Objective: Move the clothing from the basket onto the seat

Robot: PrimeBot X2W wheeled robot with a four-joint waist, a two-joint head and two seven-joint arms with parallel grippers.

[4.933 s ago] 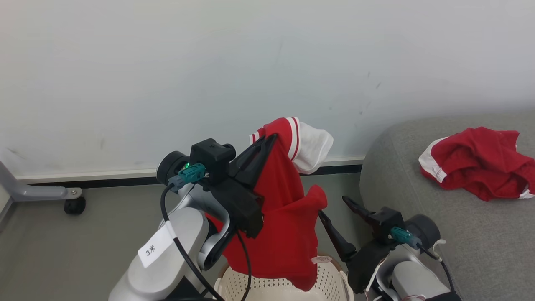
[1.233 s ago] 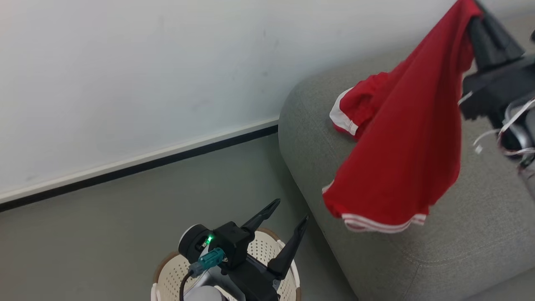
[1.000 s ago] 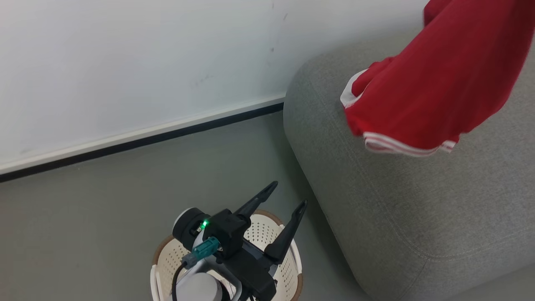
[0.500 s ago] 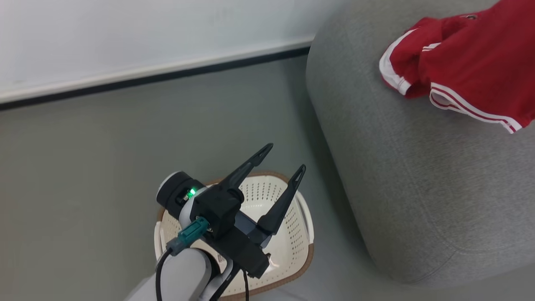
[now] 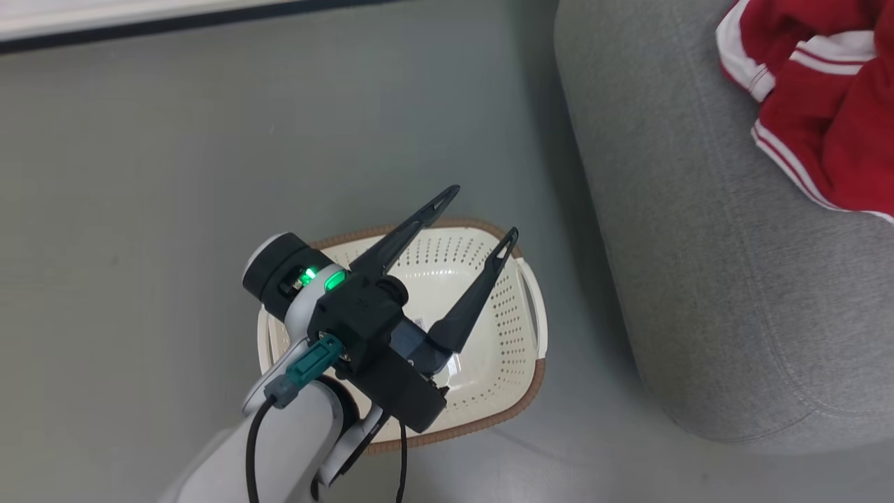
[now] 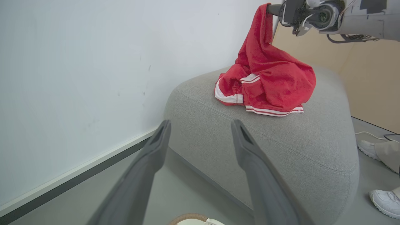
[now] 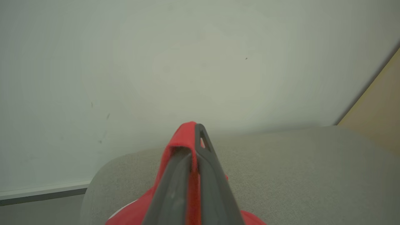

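Since a few seconds back, the red garment (image 6: 275,78) has crossed over. It was dangling from the left gripper (image 5: 483,212) above the basket (image 5: 489,413), and now it is hanging from the right gripper (image 7: 189,140) over the seat (image 6: 281,150). The head camera has also tipped down toward the floor (image 5: 140,175).

The right gripper is pinching a fold at the top of that garment, with its fingers closed tight on the cloth. The lower part is already slumping onto the grey cushion. It is lying against and partly over the other garment (image 6: 226,92), which is sitting on the seat too. So all the clothing is resting on the seat or hanging right above it.

The left gripper is hovering over the basket with its fingers spread wide and nothing between them. What I can see of the basket's inside is looking bare, though the arm is covering part of it.

To my eye the job is nearly done, and only the letting go is left. The trouble I am watching for is the arm pulling away before the fingers part. That would be dragging the cloth up again, and perhaps tugging the lower piece along with it. Cloth could also be catching on the slotted fingertip after release. A sideways swing might send the pile toward the rounded edge, and someone's shoes (image 6: 385,202) are standing close by the seat.
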